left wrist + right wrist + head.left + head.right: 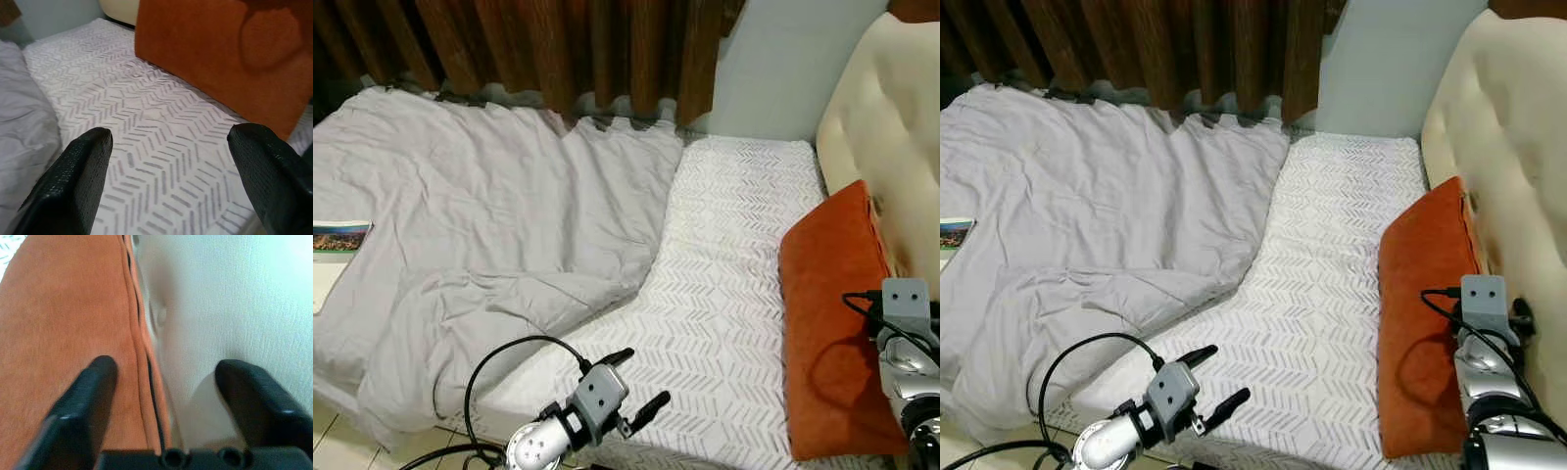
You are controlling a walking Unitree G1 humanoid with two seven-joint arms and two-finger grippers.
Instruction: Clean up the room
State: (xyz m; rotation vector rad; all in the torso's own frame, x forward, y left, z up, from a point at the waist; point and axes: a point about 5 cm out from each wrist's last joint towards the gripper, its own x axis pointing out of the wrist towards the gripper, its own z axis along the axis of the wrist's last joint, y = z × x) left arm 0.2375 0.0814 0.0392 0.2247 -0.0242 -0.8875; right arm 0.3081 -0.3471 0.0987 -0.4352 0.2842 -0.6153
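Two grippers are up at the bed, and the trouble I can see coming is all around the orange pillow [832, 323], which leans against the cream headboard [891, 127] at the head of the patterned sheet [724, 255]. From the right wrist view, the right gripper [164, 377] has its fingers spread apart and holding nothing, one finger over the pillow's piped edge and the other over the headboard. If it closes there, I reckon it could pinch only the seam, or scrape the upholstery, and the pillow would slump or drag crooked. Beside the pillow, lower down the sheet, the left gripper [636, 377] hovers with its fingers wide and empty too (its cable loops close to the rumpled grey duvet [480, 225]), so a snag on that loose fabric seems possible. Well away from the pillow, a booklet [337, 238] lies at the duvet's far edge.
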